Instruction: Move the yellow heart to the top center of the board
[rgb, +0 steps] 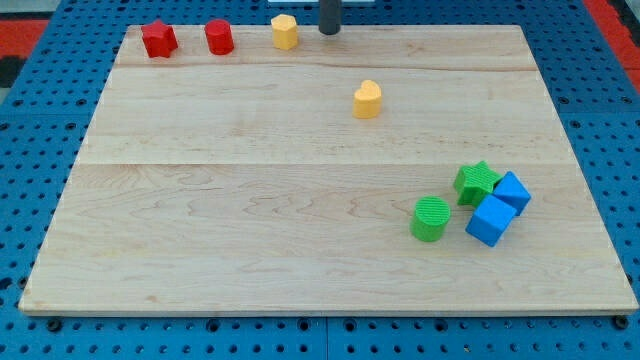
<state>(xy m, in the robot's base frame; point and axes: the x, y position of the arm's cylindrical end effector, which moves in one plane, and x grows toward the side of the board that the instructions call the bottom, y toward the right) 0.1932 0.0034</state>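
A yellow heart (367, 99) sits in the upper middle of the wooden board (250, 240), a little right of centre. A second yellow block, a hexagon (285, 31), stands at the view's top edge, left of centre. My tip (329, 30) is at the top edge of the board, just right of the yellow hexagon and above and left of the yellow heart, touching neither.
A red star (158, 39) and a red cylinder (219, 37) stand at the top left. At the lower right cluster a green star (476, 182), a green cylinder (431, 219) and a blue cube and a blue triangle.
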